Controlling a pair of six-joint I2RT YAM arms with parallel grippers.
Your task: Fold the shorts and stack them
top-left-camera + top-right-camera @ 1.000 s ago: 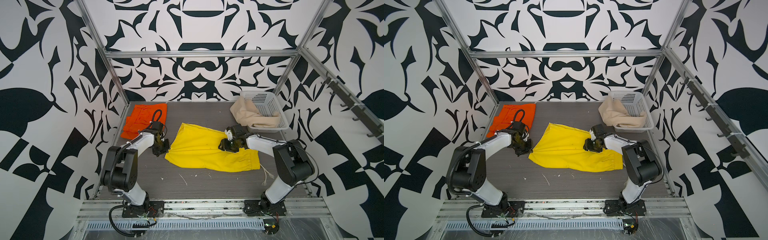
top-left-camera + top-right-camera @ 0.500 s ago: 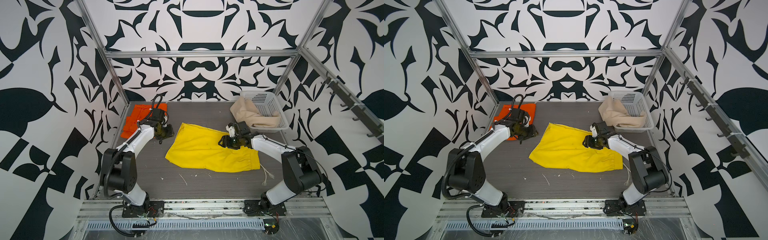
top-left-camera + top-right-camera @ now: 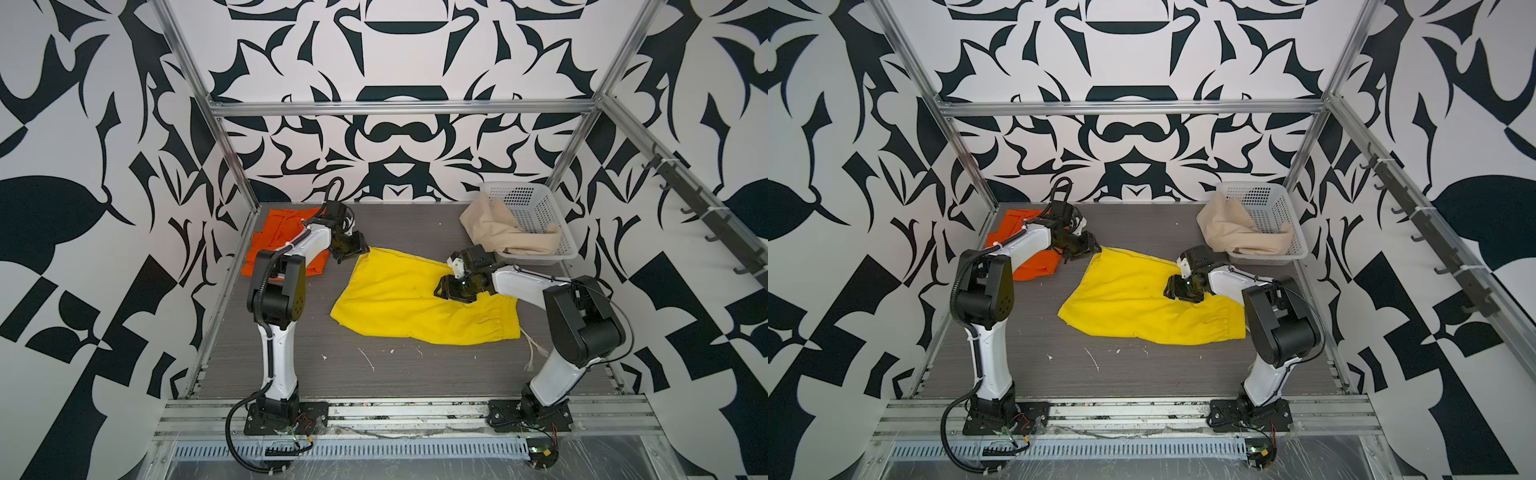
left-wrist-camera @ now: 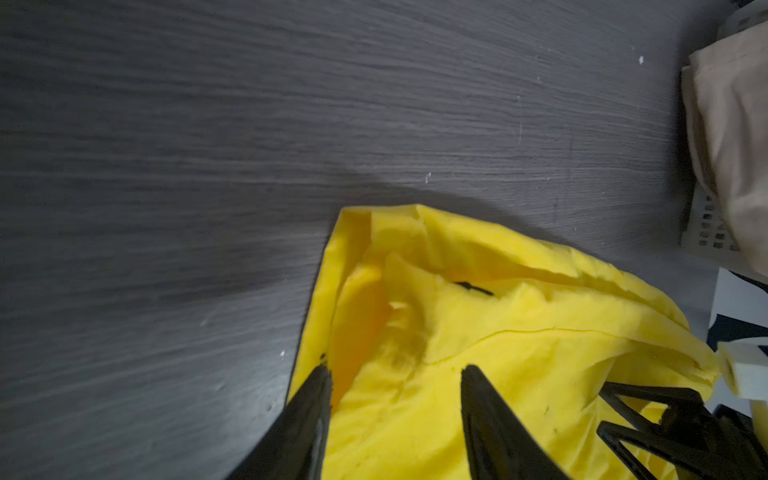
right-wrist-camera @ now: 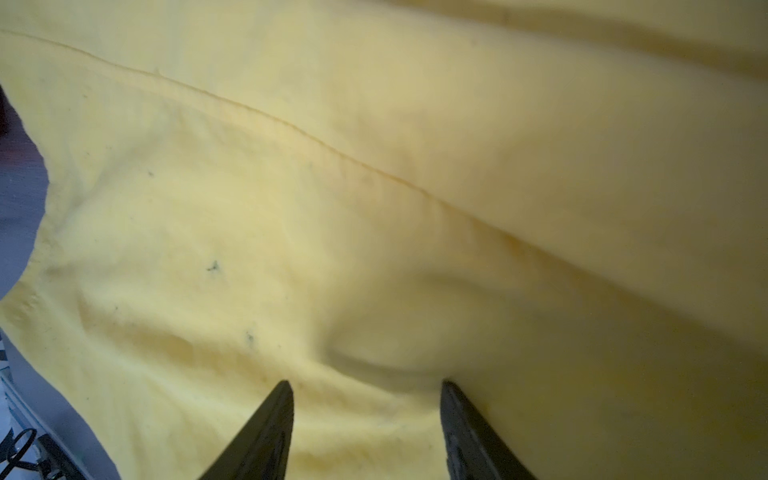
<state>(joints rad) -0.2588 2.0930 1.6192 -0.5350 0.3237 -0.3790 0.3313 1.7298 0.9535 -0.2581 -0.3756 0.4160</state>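
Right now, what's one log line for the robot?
left pincer: open, at corner of yellow shorts | right pincer: open, over yellow shorts | orange shorts: back left | beige shorts: draped over basket

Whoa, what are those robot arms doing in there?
Two robot arms are folding shorts. Both are at the yellow shorts spread on the table: the left pincer is open at their far corner, the right pincer open over their middle. The orange shorts lie in the far left corner. The beige shorts hang over the white basket's edge.
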